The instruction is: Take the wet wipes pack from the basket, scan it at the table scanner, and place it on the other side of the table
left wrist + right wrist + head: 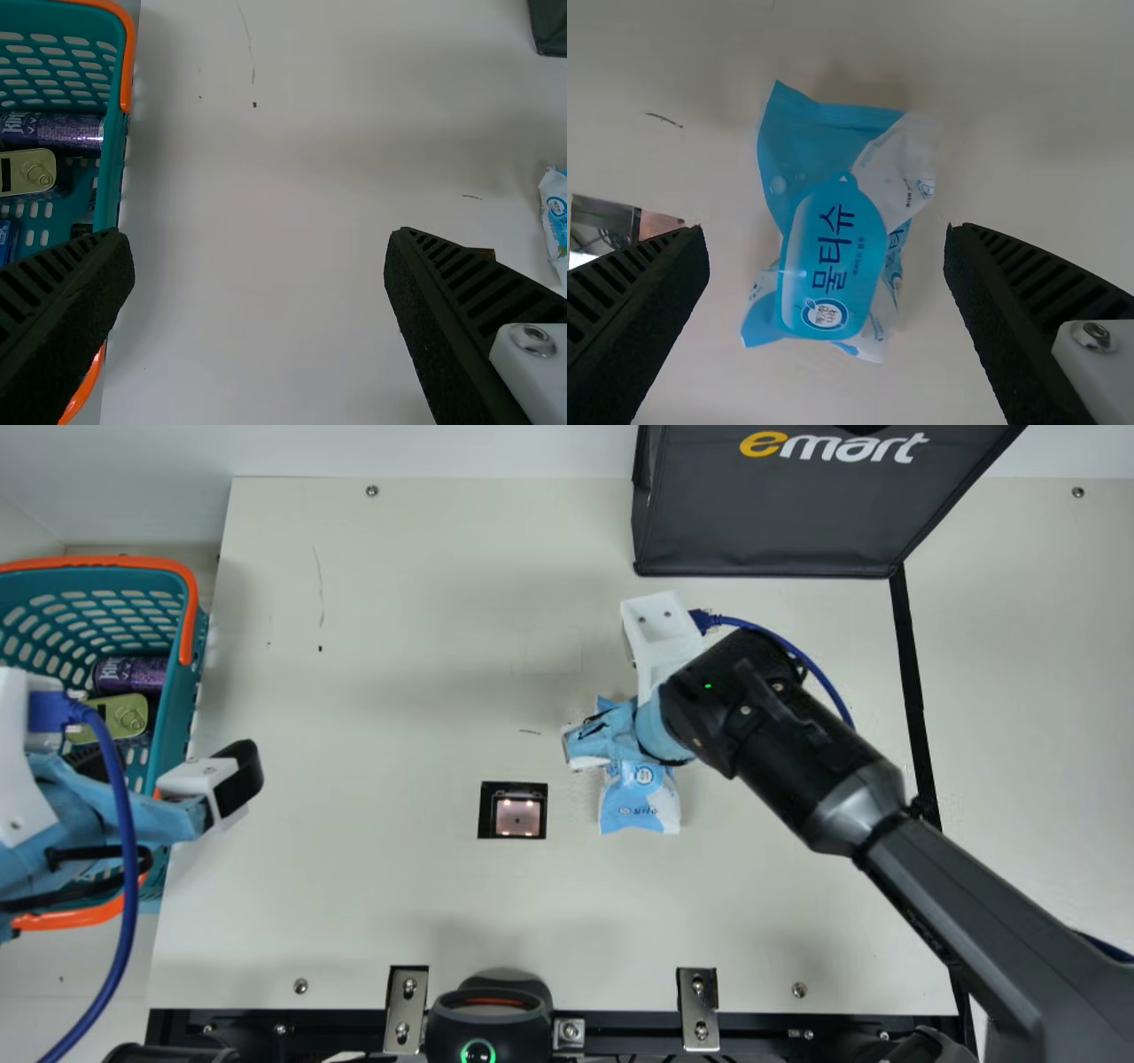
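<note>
Wipes pack (837, 266), blue-&-white plastic, is lying under my open black R gripper (826, 232); I'm judging it light, squashy, slick, needing grip approx. mid-length.

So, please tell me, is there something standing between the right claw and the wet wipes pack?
Nothing visible stands in the way. The right claw hovers open over the wet wipes pack, whose top is uncovered in the right wrist view. The scanner is off to one side.

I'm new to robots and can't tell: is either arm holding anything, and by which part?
Nothing is held. The right gripper is open above the wet wipes pack, which lies on the table; the left gripper is open and empty.
</note>
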You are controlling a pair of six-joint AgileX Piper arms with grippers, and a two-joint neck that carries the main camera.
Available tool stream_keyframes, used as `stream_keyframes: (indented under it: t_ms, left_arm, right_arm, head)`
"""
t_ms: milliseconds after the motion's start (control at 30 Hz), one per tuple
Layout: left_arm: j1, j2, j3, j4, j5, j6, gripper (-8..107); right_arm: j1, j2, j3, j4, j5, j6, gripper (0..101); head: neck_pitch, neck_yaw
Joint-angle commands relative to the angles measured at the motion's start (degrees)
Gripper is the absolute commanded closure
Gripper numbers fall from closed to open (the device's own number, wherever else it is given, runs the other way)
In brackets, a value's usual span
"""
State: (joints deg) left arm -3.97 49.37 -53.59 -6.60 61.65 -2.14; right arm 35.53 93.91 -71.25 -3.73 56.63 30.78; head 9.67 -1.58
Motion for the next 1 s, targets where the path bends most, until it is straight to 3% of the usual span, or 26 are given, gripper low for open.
stream_keyframes:
  t_ms: [0, 367, 900, 967]
  left_arm:
    - [0.0, 0.0, 0.0, 0.0, 0.0, 0.0, 9]
    - [0.0, 0.0, 0.0, 0.0, 0.0, 0.0, 9]
    - [0.0, 0.0, 0.0, 0.0, 0.0, 0.0, 9]
    - [0.0, 0.0, 0.0, 0.0, 0.0, 0.0, 9]
  right_arm:
    - [0.3, 0.6, 0.3, -0.6, -0.4, 5.6, 6]
    - [1.7, 3.4, 3.1, -1.5, -3.0, 15.2, 6]
    - [1.9, 5.5, 6.6, -1.2, -4.9, 18.2, 6]
    - [1.8, 5.6, 6.9, -1.1, -5.1, 18.3, 20]
  head:
    - [-1.7, 0.0]
    - [-1.7, 0.0]
    - [-1.7, 0.0]
    - [-1.7, 0.0]
